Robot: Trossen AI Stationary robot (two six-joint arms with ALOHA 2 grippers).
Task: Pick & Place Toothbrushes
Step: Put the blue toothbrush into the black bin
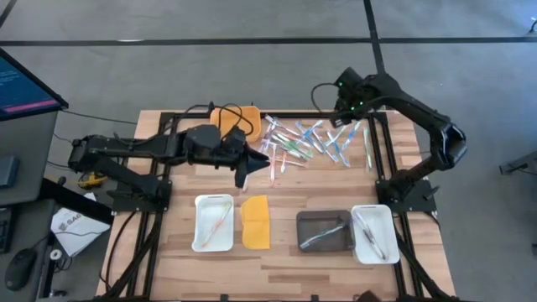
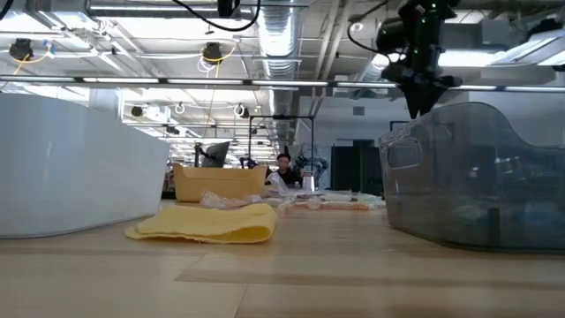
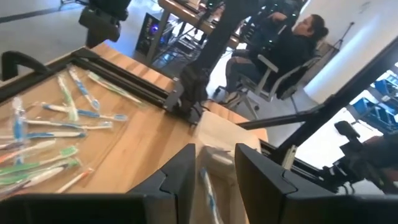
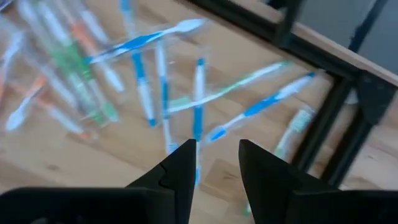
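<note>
Many toothbrushes (image 1: 306, 143) in clear wrappers lie scattered on the far middle of the table, in blue, green and pink. My left gripper (image 1: 244, 174) is over the table's middle, beside the pile's near-left end, part open and empty. My right gripper (image 1: 346, 109) hovers open above the pile's far-right part, high over the table in the low view (image 2: 422, 99). Blue toothbrushes (image 4: 198, 93) lie on the wood below its fingers, untouched. My left gripper holds nothing between its two fingers.
Along the near side stand a white tray (image 1: 214, 222), a folded yellow cloth (image 1: 256, 222), a grey tray (image 1: 325, 231) and a second white tray (image 1: 372, 233); the trays hold toothbrushes. An orange box (image 1: 235, 117) sits at the far edge. A person (image 3: 298, 37) sits beyond the table.
</note>
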